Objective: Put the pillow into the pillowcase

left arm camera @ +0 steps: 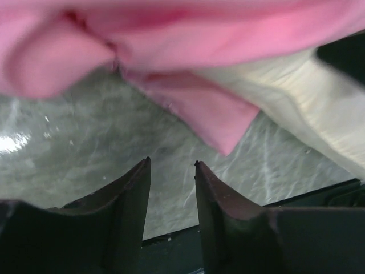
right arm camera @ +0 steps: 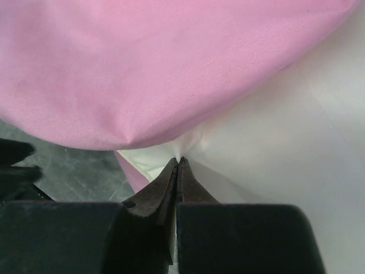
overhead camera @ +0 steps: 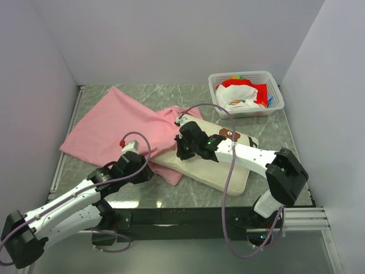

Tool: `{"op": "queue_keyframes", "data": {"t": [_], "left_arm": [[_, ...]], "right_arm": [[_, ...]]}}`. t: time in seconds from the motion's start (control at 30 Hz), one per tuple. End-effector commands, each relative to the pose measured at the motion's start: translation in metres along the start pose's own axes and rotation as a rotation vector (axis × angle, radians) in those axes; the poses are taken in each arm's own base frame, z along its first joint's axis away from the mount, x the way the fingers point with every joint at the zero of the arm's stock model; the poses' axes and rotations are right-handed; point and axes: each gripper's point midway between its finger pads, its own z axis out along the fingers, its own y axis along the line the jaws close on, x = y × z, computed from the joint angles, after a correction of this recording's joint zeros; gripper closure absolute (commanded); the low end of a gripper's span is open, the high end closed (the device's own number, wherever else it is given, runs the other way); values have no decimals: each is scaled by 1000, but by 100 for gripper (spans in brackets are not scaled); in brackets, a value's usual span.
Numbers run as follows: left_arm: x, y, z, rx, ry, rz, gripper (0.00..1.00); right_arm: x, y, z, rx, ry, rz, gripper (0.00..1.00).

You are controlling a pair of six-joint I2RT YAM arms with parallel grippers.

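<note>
The cream-white pillow [overhead camera: 219, 171] lies at the table's middle, its far left end tucked under the pink pillowcase [overhead camera: 117, 125], which spreads to the back left. My right gripper [overhead camera: 183, 149] is shut on a pinch of the pillow's cloth [right arm camera: 188, 145] at the pillowcase's edge [right arm camera: 154, 63]. My left gripper [overhead camera: 149, 171] is open and empty, just left of the pillowcase's near corner [left arm camera: 225, 123]. The pillow's near edge [left arm camera: 308, 108] shows at the right of the left wrist view. Both fingers [left arm camera: 134, 194] hover over the bare marble.
A white basket [overhead camera: 246, 94] with red and white cloth stands at the back right. White walls close the table on the left, the back and the right. A dark rail [overhead camera: 188, 216] runs along the near edge.
</note>
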Motion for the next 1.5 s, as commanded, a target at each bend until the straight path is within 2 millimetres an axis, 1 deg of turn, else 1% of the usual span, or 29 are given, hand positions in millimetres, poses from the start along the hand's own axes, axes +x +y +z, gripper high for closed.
{"op": "queue_keyframes", "data": {"t": [0.0, 0.07, 0.1, 0.17, 0.2, 0.27, 0.3, 0.37, 0.4, 0.43, 0.47, 0.5, 0.53, 0.57, 0.6, 0.67, 0.7, 0.77, 0.8, 0.87, 1.03, 1.1, 1.23, 1.27, 1.33, 1.37, 1.4, 1.43, 1.47], "left_arm": [[17, -15, 21, 80, 18, -62, 41], [19, -12, 30, 69, 3, -65, 31], [17, -6, 38, 31, -14, -77, 22], [9, -11, 44, 35, -53, -90, 19], [10, -8, 52, 10, -56, -99, 20], [0, -11, 60, -2, -96, -113, 25], [4, -6, 68, -36, -89, -113, 30], [-3, -10, 77, -43, -122, -131, 34], [0, -5, 84, -67, -116, -123, 40], [0, -7, 88, -69, -114, -123, 44], [0, -10, 91, -63, -112, -118, 51], [5, -9, 95, -75, -90, -94, 74], [11, -19, 95, -50, -64, -73, 85], [17, -23, 94, -43, -41, -51, 99], [19, -33, 91, -13, -23, -21, 99], [39, -53, 80, 65, 61, 49, 99], [43, -64, 73, 112, 90, 72, 99], [65, -83, 58, 227, 206, 138, 99], [68, -89, 51, 259, 228, 160, 99], [85, -100, 35, 342, 302, 235, 99], [115, -113, 12, 441, 407, 347, 99], [124, -115, 8, 465, 435, 366, 99], [124, -114, 10, 463, 422, 361, 99], [122, -112, 8, 448, 414, 352, 92], [111, -111, 11, 416, 362, 335, 88], [107, -109, 7, 405, 348, 321, 83], [102, -109, 7, 393, 327, 308, 75], [98, -109, 5, 386, 310, 297, 70], [90, -112, 1, 391, 280, 276, 55]], "right_arm": [[-37, 19, -9, -61, -90, 10, 100], [-37, 19, -9, -61, -88, 10, 100], [-37, 19, -9, -63, -87, 15, 100], [-36, 20, -9, -64, -85, 18, 100], [-37, 20, -10, -64, -87, 18, 100], [-35, 19, -10, -59, -83, 17, 100], [-35, 18, -10, -57, -82, 16, 100], [-35, 18, -10, -59, -82, 16, 100], [-34, 19, -9, -59, -79, 18, 100], [-36, 18, -10, -57, -81, 19, 100], [-35, 18, -9, -54, -78, 17, 100], [-34, 17, -8, -52, -77, 17, 100], [-36, 17, -9, -48, -84, 15, 100], [-36, 15, -7, -42, -82, 14, 100], [-35, 14, -6, -39, -82, 12, 100], [-36, 11, -2, -32, -78, 13, 100], [-36, 12, -1, -33, -79, 16, 100], [-35, 12, 3, -38, -79, 23, 100], [-35, 11, 4, -34, -80, 27, 100], [-36, 11, 8, -33, -85, 37, 100], [-43, 10, 17, -20, -106, 60, 100], [-45, 12, 18, -27, -116, 71, 100], [-40, 12, 21, -37, -129, 104, 100], [-39, 11, 20, -40, -135, 107, 100], [-34, 8, 14, -34, -140, 120, 100], [-32, 8, 11, -34, -138, 120, 100], [-33, 1, 7, -1, -150, 124, 97], [-33, -4, -3, 22, -170, 136, 78], [-33, -7, -9, 33, -179, 143, 67]]}}
